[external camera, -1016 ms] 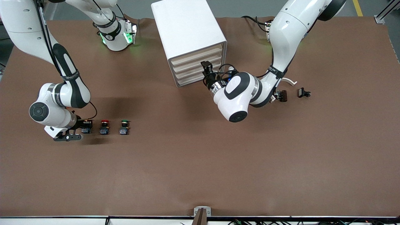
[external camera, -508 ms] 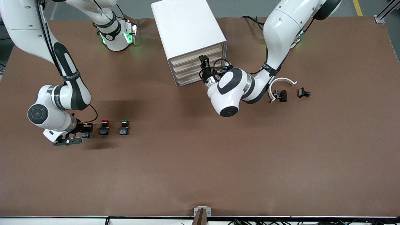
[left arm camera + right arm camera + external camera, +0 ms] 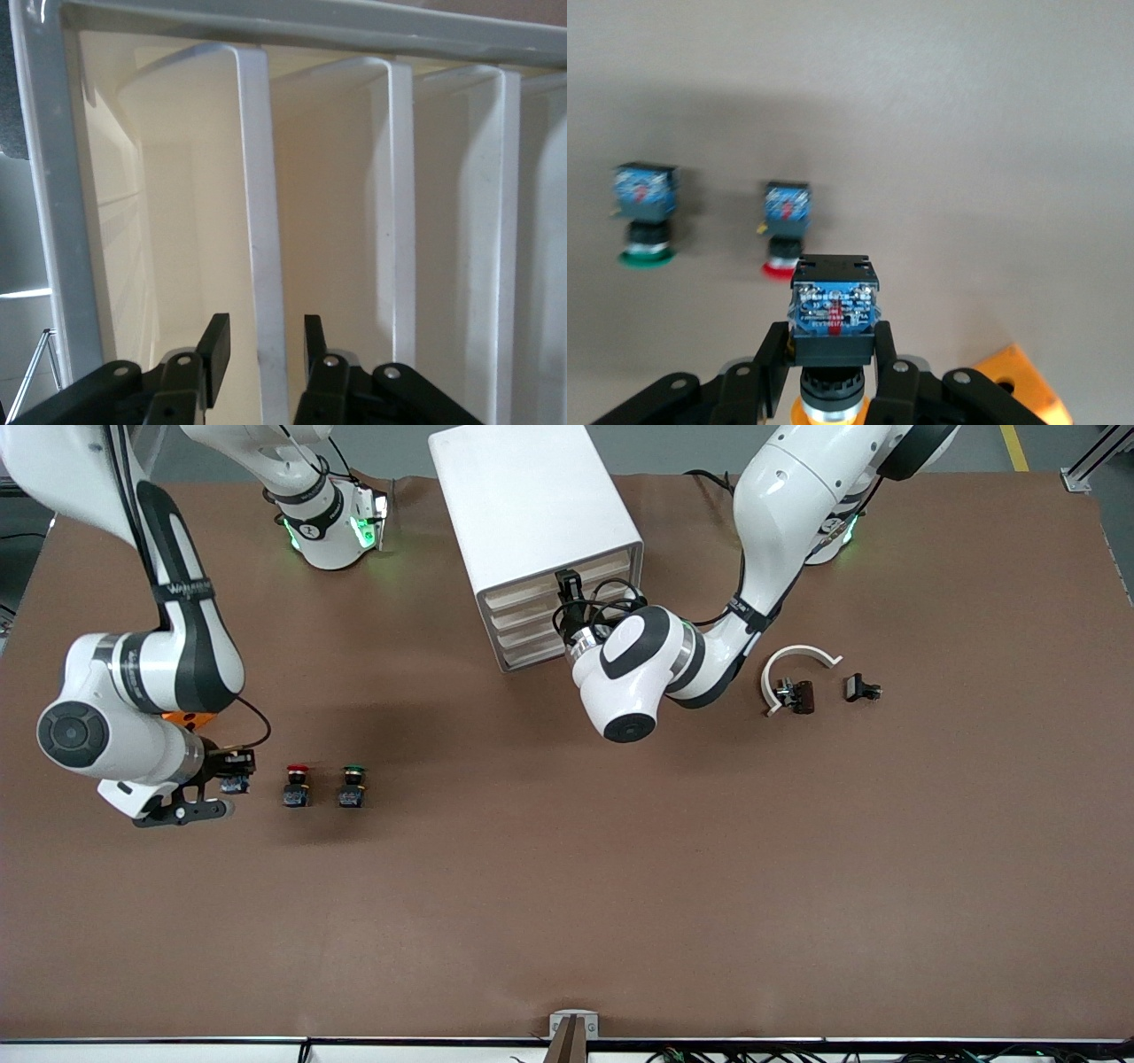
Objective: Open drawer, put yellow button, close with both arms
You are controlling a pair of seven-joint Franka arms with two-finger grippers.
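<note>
The white cabinet (image 3: 532, 514) stands at the table's robot side with its four drawers pushed in. My left gripper (image 3: 567, 590) is at the top drawer (image 3: 592, 572). In the left wrist view my left gripper (image 3: 263, 341) is open, and its fingers (image 3: 213, 340) straddle that drawer's pale front strip (image 3: 257, 204). My right gripper (image 3: 232, 766) is shut on the yellow button (image 3: 236, 783) and holds it well above the table, beside the red button. In the right wrist view my right gripper (image 3: 833, 354) clamps the button's dark body (image 3: 833, 305), with the yellow cap toward the wrist.
The red button (image 3: 297, 784) and green button (image 3: 353, 784) stand in a row on the brown table (image 3: 567, 886); both also show in the right wrist view (image 3: 784, 232) (image 3: 645, 212). A white curved piece (image 3: 802, 657) and two small black parts (image 3: 797, 695) (image 3: 861, 688) lie near the left arm's end.
My right gripper has risen off the table with the yellow button, shifting toward the right arm's end. My left gripper has moved level to the cabinet's top drawer front.
</note>
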